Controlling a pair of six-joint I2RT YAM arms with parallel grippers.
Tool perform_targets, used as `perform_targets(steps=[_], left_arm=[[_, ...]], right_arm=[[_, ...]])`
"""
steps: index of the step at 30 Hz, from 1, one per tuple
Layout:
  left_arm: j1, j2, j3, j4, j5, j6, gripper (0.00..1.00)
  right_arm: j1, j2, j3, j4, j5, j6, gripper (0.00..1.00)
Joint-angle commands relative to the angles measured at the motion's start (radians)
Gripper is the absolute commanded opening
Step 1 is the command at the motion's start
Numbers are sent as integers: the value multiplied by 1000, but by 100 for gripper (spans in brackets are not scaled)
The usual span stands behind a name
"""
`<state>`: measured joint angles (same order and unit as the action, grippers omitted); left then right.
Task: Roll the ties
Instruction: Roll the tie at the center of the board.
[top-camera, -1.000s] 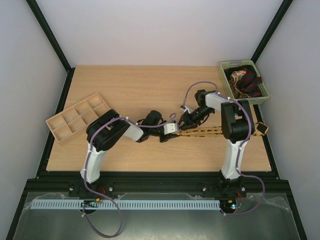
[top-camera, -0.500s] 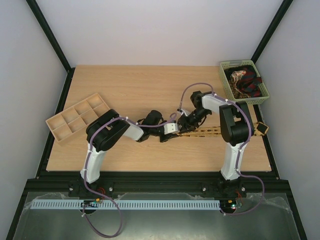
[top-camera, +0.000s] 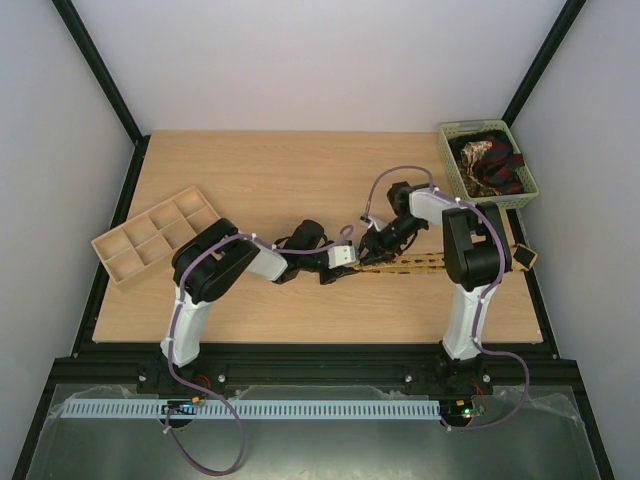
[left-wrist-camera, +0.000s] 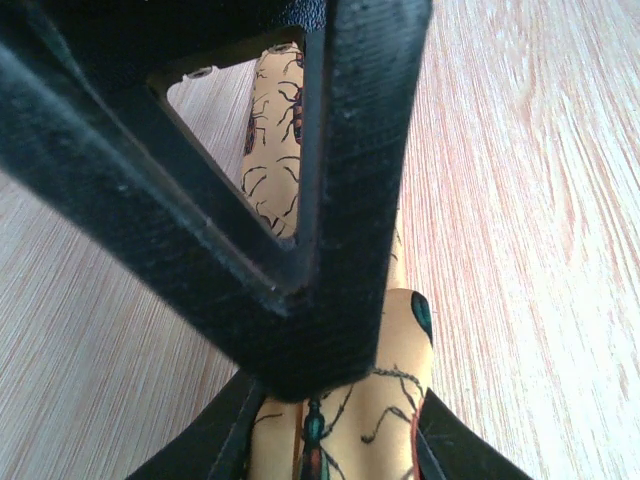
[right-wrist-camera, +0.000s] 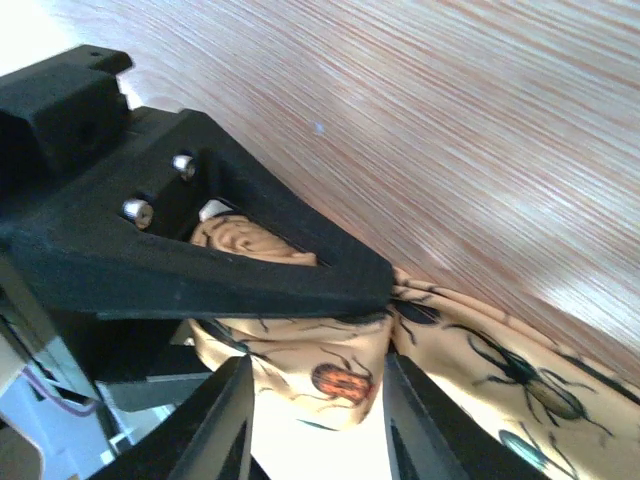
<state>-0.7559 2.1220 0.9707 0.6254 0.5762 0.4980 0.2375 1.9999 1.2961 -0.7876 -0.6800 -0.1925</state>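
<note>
Table (top-camera: 260, 170): under everything, arm bases at its near edge.
Tray (top-camera: 140, 213): at the table's left edge, left of the left arm.
Basket (top-camera: 448, 160): far right corner, ties (top-camera: 490, 165) heaped in it.
Tie (top-camera: 420, 263): flat on the table, from mid-table to the right edge, nearer than the basket.
Left gripper (top-camera: 350, 258): at the tie's left end.
Right gripper (top-camera: 372, 245): just right of it, on the same end.

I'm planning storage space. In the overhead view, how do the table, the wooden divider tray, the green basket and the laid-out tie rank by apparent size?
1. table
2. wooden divider tray and green basket: too alike to rank
3. laid-out tie, a thin strip, partly hidden
</note>
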Motion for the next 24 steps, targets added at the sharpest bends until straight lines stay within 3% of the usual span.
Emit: perform_targets(steps=[1, 4, 8, 12, 13, 15, 17, 19, 24], left_arm=[[6, 46, -33, -197, -30, -2, 23], [6, 46, -33, -199, -27, -5, 24], [7, 47, -32, -198, -23, -7, 24], [7, 47, -30, -194, -20, -10, 23], [7, 47, -29, -193, -19, -11, 24], [7, 49, -26, -195, -19, -12, 24], [9, 47, -27, -194, -18, -13, 25], [16, 40, -32, -183, -6, -24, 32], [55, -30, -68, -106, 84, -89, 67]], right_arm=[[1, 38, 19, -43, -123, 18, 33], [1, 53, 26, -66, -112, -21, 30], [-1, 76, 25, -93, -77, -51, 43], [-1, 74, 9, -66, -53, -32, 44], [-2, 82, 18, -74, -62, -30, 36], [-3, 90, 36, -85, -83, -27, 10], [-3, 74, 32, -62, -55, -13, 2], [-2, 67, 22, -46, -7, -14, 1], [-2, 92, -36, -3, 84, -14, 1]])
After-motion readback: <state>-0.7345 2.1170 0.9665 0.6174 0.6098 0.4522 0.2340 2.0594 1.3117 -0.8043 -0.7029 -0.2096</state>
